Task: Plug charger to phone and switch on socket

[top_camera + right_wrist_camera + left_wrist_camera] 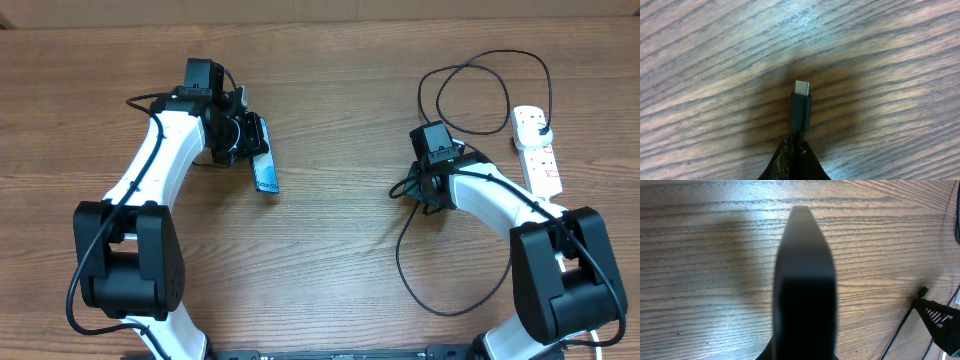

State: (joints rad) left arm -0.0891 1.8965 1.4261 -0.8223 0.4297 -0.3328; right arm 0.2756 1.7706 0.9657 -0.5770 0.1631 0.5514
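I have my right gripper pinching the charger just behind its tip, which points to 12 o'clock in the wrist view. At its 9 o'clock, my left gripper is clamped on the phone. The socket lies at its 2 o'clock, a black plug on it.

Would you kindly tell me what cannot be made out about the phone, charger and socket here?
Left wrist: the phone is a dark, close blur; no port visible.
Overhead: the left gripper covers the phone's upper end.
Overhead: the socket switches are too small to read.
Right wrist: the right gripper hides the charger behind its connector.
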